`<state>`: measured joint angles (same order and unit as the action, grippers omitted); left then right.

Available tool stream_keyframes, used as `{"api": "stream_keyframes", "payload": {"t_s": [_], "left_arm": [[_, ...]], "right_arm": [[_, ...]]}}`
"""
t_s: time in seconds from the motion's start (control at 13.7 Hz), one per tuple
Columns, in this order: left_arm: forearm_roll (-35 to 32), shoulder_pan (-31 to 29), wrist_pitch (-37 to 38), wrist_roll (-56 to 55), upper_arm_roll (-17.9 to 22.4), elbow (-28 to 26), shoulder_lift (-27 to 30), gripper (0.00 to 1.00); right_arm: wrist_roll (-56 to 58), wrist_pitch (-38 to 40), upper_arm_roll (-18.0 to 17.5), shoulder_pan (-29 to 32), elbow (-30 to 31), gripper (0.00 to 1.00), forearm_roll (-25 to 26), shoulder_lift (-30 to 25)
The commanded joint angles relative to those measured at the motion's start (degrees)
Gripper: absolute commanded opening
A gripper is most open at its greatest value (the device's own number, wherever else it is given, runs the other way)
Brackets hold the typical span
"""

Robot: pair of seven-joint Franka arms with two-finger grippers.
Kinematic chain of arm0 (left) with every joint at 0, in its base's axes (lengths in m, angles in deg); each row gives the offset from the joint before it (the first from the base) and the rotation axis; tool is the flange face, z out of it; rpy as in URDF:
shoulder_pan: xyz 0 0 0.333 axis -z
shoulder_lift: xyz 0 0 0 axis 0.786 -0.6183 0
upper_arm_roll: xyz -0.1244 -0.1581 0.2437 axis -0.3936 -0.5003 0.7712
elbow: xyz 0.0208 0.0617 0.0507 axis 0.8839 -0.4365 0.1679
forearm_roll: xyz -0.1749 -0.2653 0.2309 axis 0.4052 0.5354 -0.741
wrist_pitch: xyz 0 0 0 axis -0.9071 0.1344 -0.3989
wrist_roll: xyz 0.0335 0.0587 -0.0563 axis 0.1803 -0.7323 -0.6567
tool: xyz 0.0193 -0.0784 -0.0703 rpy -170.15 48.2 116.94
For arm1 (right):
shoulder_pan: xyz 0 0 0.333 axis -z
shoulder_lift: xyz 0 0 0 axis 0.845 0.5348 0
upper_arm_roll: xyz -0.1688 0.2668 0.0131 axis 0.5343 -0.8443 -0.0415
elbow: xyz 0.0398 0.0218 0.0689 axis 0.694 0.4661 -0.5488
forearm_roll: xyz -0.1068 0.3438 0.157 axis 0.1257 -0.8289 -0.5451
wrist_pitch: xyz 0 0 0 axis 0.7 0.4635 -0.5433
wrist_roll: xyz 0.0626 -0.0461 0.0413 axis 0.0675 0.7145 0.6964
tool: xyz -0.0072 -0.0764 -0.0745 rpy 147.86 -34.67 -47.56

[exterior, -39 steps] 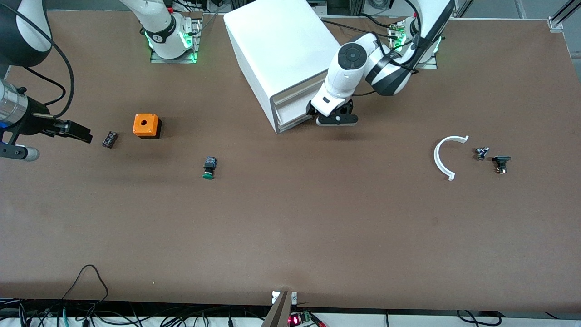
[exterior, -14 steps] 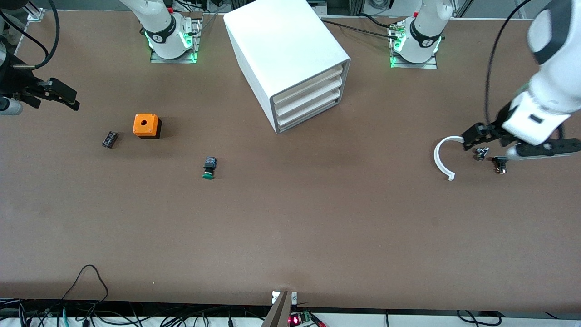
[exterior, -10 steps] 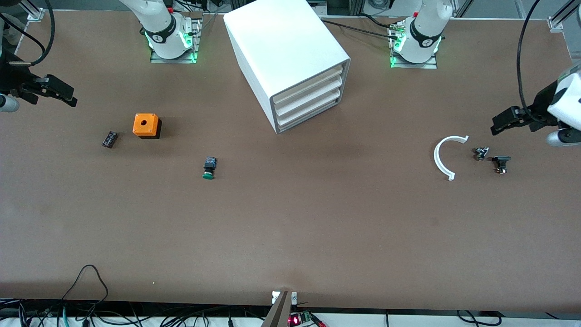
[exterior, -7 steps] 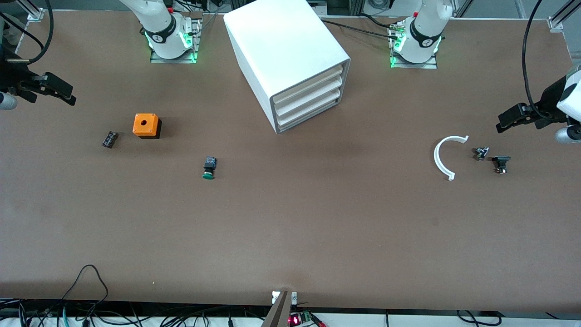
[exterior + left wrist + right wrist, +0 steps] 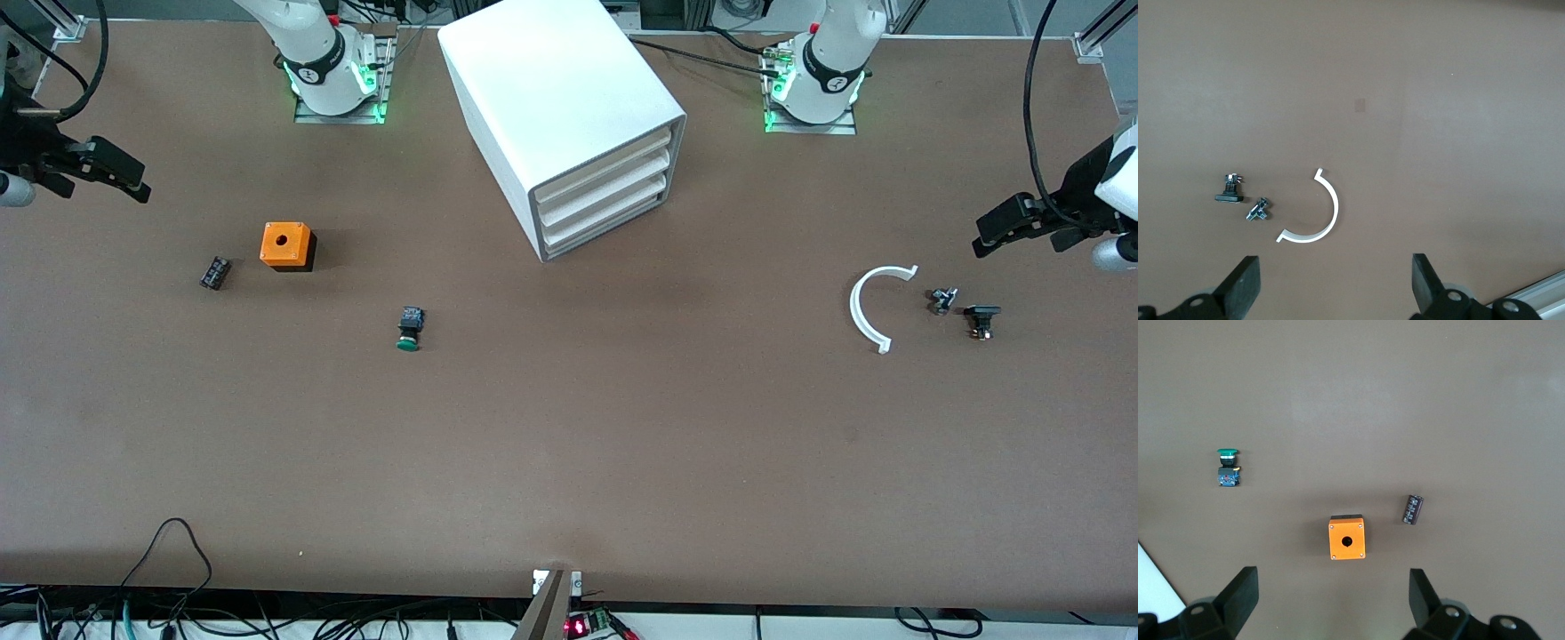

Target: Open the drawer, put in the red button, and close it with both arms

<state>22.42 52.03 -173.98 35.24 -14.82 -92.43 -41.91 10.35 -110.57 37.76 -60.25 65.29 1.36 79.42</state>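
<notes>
Front view: I am reading no brand or writing on anything. My right gripper [image 5: 120, 175] is hanging at the upper left edge of the frame, my left gripper [image 5: 1005, 229] at the right edge; both are holding nothing. The white cabinet [image 5: 556, 107] is sitting at top centre, its three drawers [image 5: 605, 191] all pushed in. The red button is not showing anywhere. An orange box [image 5: 287, 245], a black part [image 5: 214, 272] and a green button [image 5: 409, 328] are lying left of centre.

Left wrist view: my fingers [image 5: 1245, 283] are standing wide apart, touching nothing, at the bottom edge. A white arc [image 5: 1315, 217], a small metal piece [image 5: 1258, 210] and a black clip [image 5: 1229, 191] are lying lower left of centre.

Right wrist view: my fingers [image 5: 1241, 590] are spread wide at the bottom edge, empty, with the orange box [image 5: 1347, 537] just above the gap.
</notes>
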Motion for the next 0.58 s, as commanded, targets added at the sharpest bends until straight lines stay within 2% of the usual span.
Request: {"api": "stream_keyframes", "payload": {"t_s": [0.0,0.51], "left_arm": [[1.6,-0.1,1.0,1.9,0.1,0.9,0.0,1.00],[1.7,-0.2,0.8,4.2,0.1,0.9,-0.1,1.00]], "right_arm": [[0.9,-1.4,0.0,-0.1,2.8,1.00,-0.4,-2.8],[1.8,-0.9,0.1,-0.1,2.4,1.00,-0.4,-2.5]]}}
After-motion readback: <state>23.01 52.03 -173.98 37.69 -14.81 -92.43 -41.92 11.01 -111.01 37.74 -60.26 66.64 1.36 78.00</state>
